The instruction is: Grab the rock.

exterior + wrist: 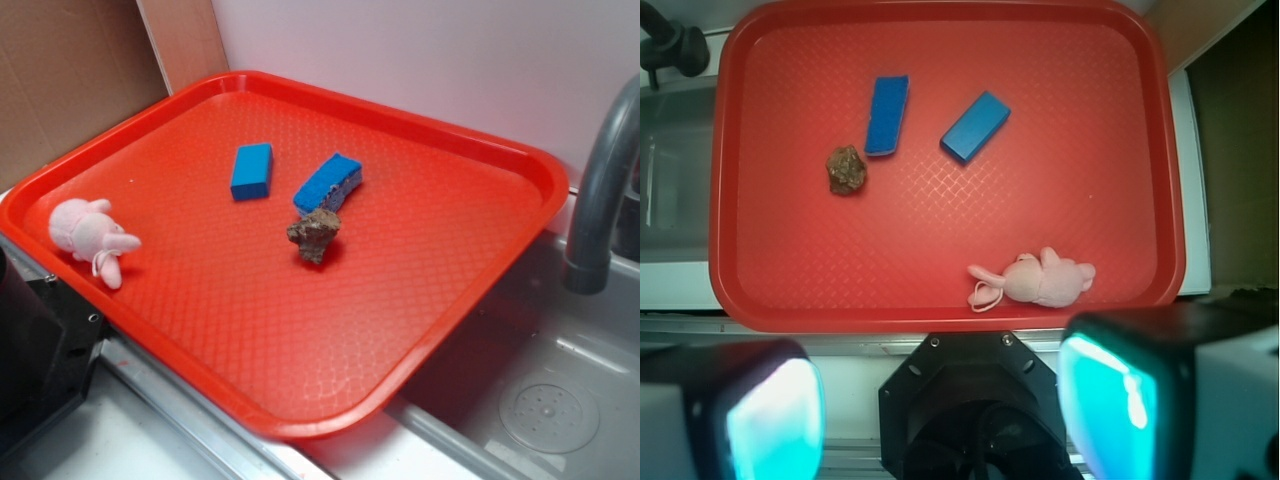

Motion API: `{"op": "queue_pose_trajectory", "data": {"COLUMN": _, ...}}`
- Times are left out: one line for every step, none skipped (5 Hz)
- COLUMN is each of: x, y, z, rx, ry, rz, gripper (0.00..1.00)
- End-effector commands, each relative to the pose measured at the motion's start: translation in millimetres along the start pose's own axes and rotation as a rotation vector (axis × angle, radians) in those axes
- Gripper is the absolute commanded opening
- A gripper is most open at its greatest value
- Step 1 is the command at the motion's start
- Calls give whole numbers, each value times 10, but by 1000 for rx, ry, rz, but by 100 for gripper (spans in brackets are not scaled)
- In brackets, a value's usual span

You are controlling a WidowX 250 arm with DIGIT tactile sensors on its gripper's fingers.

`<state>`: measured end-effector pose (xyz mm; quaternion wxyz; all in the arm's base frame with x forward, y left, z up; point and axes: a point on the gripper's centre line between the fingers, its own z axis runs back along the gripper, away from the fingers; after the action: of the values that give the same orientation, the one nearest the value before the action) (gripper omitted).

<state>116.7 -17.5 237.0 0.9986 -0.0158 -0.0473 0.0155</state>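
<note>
From where I stand, the hand (940,410) sits off the near edge of the tray (940,305), released, its two fingers (1120,400) spread wide with nothing between them, well apart from everything on the red surface. The tray itself rests over a metal sink (560,390), with a grey faucet (600,190) rising at its right side. Nearest the hand, close to the tray's near edge, lies a small pink plush toy (1040,280) on its side. Farther in, toward the middle of the tray, sits the rock (314,234), a lumpy brown-grey stone, resting alone on the textured plastic. Just beyond it lies the sponge (329,183), blue with a paler underside; in the exterior view the two look to be touching or nearly so, while the wrist view shows a narrow strip of red between them, so I cannot tell for sure. Beside the sponge, separated from it by a clear gap, lies the blue block (252,171), flat on the tray. Past the tray's far edge stand a pale wall (420,50) and a sheet of brown cardboard (70,70) at the far corner.
</note>
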Motion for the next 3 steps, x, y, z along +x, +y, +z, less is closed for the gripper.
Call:
{"op": "queue_pose_trajectory", "data": {"x": 0, "y": 0, "z": 0, "rx": 0, "ry": 0, "rz": 0, "gripper": 100}}
{"op": "queue_pose_trajectory", "data": {"x": 444, "y": -299, "z": -516, "rx": 75, "ry": -24, "rz": 239, "gripper": 100}}
{"op": "queue_pose_trajectory", "data": {"x": 774, "y": -632, "z": -863, "rx": -39, "ry": -97, "rz": 495, "gripper": 100}}
